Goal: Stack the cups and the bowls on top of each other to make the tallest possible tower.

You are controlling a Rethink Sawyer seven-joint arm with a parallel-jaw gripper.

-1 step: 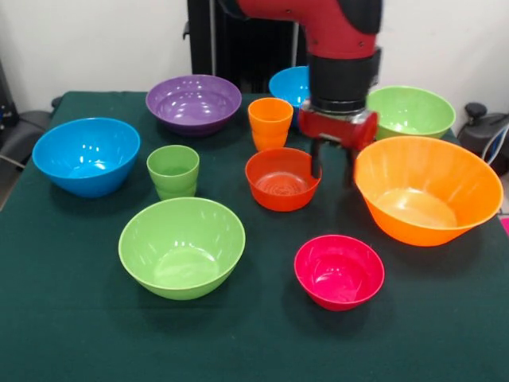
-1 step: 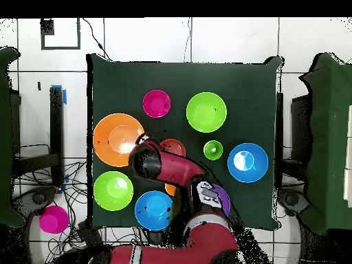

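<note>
Magenta bowl (image 1: 339, 271) on green cloth (image 1: 64, 318) (dark)

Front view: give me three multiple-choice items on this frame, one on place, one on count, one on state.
1. The pincer hangs between the small orange-red bowl and: A) large orange bowl B) purple bowl C) magenta bowl
2. Light green bowls on the table: A) one B) two C) three
3. The cups are: A) nested B) tipped over C) upright and apart

Key: 1 A, the fingers sit in that gap. 2 B, near and far. 3 C, orange cup and green cup stand separately.
</note>
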